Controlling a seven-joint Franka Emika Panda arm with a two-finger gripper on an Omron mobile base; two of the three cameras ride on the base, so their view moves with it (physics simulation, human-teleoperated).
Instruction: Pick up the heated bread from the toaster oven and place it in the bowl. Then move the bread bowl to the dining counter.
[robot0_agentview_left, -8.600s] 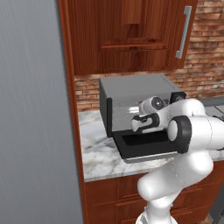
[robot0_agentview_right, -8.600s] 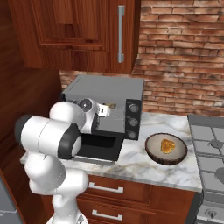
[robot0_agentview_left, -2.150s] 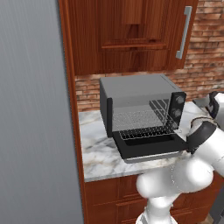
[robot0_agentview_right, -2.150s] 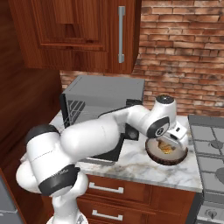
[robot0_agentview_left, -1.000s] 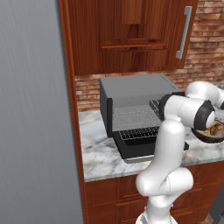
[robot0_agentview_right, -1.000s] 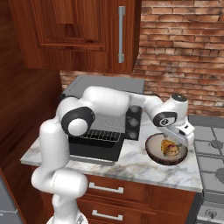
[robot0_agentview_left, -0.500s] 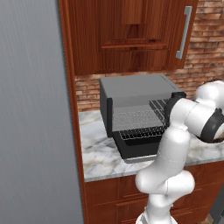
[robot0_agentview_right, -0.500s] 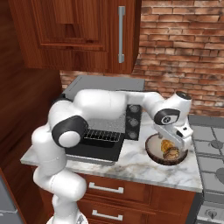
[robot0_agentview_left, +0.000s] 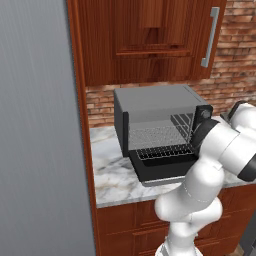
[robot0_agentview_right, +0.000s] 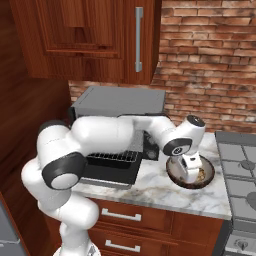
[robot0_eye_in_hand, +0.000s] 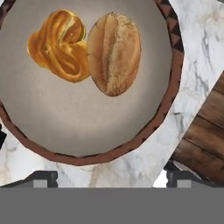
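— Two pieces lay in the bowl (robot0_eye_in_hand: 87, 131) in the hand view: on the left a lumpy golden-orange twist, and touching it on the right the heated bread, a paler oval roll (robot0_eye_in_hand: 114, 53). Did that match the wider views?

— It did. In the right base view, going left to right, the toaster oven (robot0_agentview_right: 117, 107) stood with its door dropped and its wire rack (robot0_agentview_right: 112, 157) bare, then the gripper (robot0_agentview_right: 189, 172) hung just over the bowl (robot0_agentview_right: 175, 179) on the marble surface (robot0_agentview_right: 150, 190), and the stove (robot0_agentview_right: 240, 165) sat at the far right.

— And the jaws?

— Spread wide, pinching nothing; their dark tips stood at the bottom corners of the hand view, apart from both breads.

— So the bowl was the next thing to carry. How did you expect it to handle?

— I judged it stiff and fairly light, probably smooth, so a bit slippery. It looked too wide to span whole, so the dark brown rim (robot0_eye_in_hand: 173, 94) seemed the place: one tip inside, one outside, pinching the wall.

— Any worry?

— A rim hold could tilt it, and the two loose breads might roll toward the low side. Keeping it level would matter on the way to the dining counter.
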